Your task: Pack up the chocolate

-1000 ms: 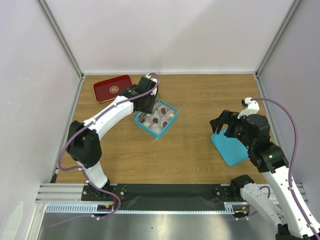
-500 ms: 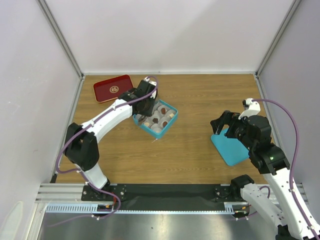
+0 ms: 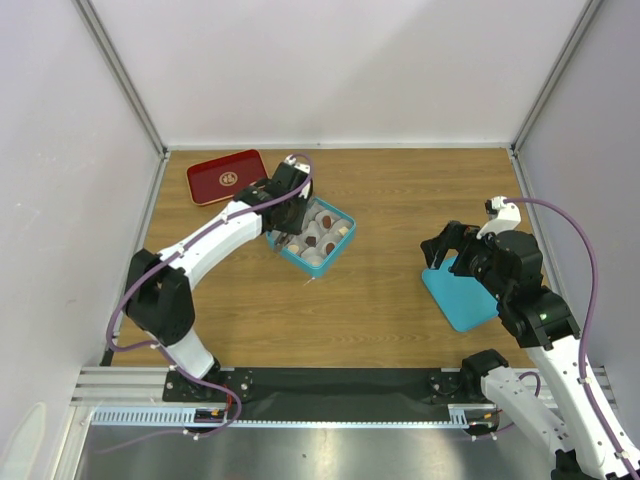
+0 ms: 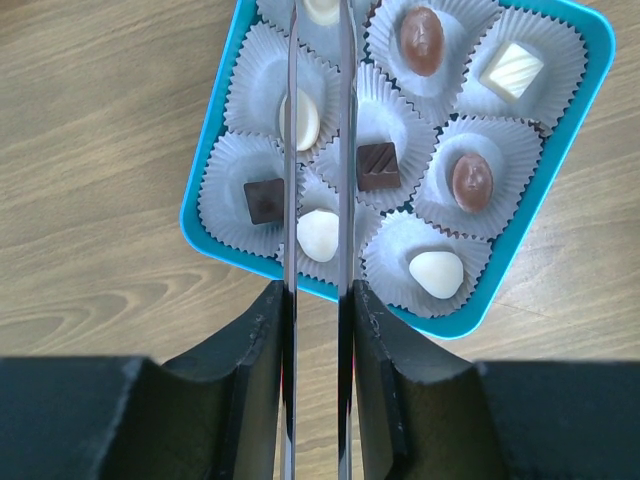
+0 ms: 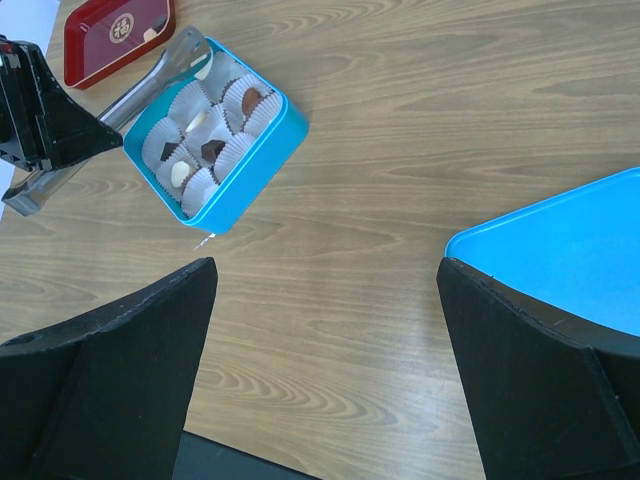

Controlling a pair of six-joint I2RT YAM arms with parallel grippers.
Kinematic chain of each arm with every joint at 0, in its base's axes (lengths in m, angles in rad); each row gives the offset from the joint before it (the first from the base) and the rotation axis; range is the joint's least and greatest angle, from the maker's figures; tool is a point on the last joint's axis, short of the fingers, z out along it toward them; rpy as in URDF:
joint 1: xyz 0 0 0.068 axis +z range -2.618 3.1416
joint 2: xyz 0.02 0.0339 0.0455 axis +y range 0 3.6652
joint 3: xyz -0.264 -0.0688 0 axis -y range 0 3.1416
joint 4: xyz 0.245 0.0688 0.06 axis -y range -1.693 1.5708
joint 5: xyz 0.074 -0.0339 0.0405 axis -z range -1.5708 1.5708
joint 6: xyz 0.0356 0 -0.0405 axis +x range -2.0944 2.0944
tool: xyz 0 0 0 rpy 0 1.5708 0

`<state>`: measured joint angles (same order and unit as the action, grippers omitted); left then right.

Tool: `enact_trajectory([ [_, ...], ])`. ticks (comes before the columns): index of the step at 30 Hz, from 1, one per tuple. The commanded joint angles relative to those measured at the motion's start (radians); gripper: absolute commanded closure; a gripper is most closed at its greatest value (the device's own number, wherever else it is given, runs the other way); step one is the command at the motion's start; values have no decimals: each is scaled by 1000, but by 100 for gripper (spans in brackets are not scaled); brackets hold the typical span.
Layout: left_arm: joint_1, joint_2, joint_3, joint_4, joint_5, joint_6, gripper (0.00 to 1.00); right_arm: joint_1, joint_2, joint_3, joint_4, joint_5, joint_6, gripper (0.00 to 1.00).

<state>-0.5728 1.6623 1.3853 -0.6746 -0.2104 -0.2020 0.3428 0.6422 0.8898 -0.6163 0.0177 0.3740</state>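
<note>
The teal box [image 3: 337,252] holds white paper cups with chocolate pieces: brown round ones [image 4: 422,40], dark squares [image 4: 378,166] and white ones [image 4: 437,272]. My left gripper [image 3: 283,205] is shut on metal tongs [image 4: 345,150]. Their two blades reach over the box's left cups, and their tips leave the wrist view at the top. The gripper [image 4: 318,300] sits over the box's left edge. My right gripper [image 3: 445,245] is open and empty, above bare table [image 5: 325,265]. The box [image 5: 250,160] and tongs [image 5: 160,75] also show in the right wrist view.
A teal lid [image 3: 462,295] lies flat at the right, just beside my right gripper, and also shows in the right wrist view [image 5: 570,240]. A red tray with a gold emblem [image 3: 226,176] sits at the back left. Walls enclose the table on three sides.
My left gripper has shifted slightly left with the tongs over the box. The right arm has not moved.
</note>
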Motion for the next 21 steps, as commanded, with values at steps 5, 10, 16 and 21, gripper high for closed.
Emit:
enact_trajectory([
  [5, -10, -61, -8, 33, -10, -20, 66, -4, -4, 9, 27, -35, 20, 1],
  [10, -12, -53, -17, 44, -15, -27, 65, -4, -7, 9, 24, -30, 17, 1],
  [16, -22, -39, -29, 63, -24, -34, 64, -4, -6, 8, 24, -32, 17, 1],
  [21, -22, -29, -29, 78, -38, -34, 63, -4, -3, 6, 26, -32, 17, 1],
])
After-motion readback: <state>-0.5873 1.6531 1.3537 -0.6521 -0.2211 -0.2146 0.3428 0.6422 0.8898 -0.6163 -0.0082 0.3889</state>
